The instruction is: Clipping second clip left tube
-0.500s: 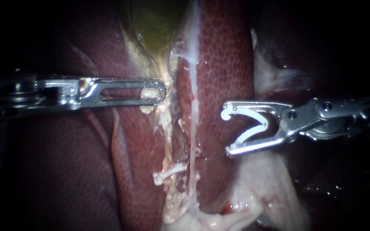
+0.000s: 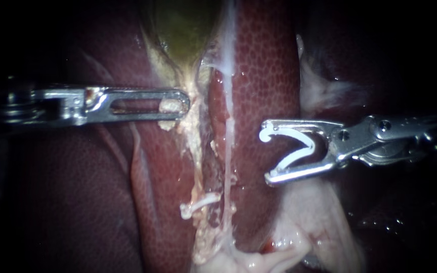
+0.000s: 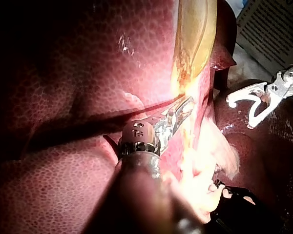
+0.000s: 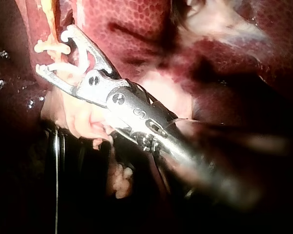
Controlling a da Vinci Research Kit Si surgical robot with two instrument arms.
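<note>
Both partly cut off | left instrument (image 2: 180,106) grips tissue (image 2: 168,124) | right instrument (image 2: 266,154) carries clip (image 2: 294,146)

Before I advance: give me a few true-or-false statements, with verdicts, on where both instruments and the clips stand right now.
1. The right instrument carries a white clip, open, between its jaws. True.
2. That clip is closed round a tube. False: it hangs open over the liver, nothing inside it.
3. Another clip sits lower down, nearer mid-view. True.
4. The left instrument has open, empty jaws. False: they are shut on pale tissue below the gallbladder.
</note>
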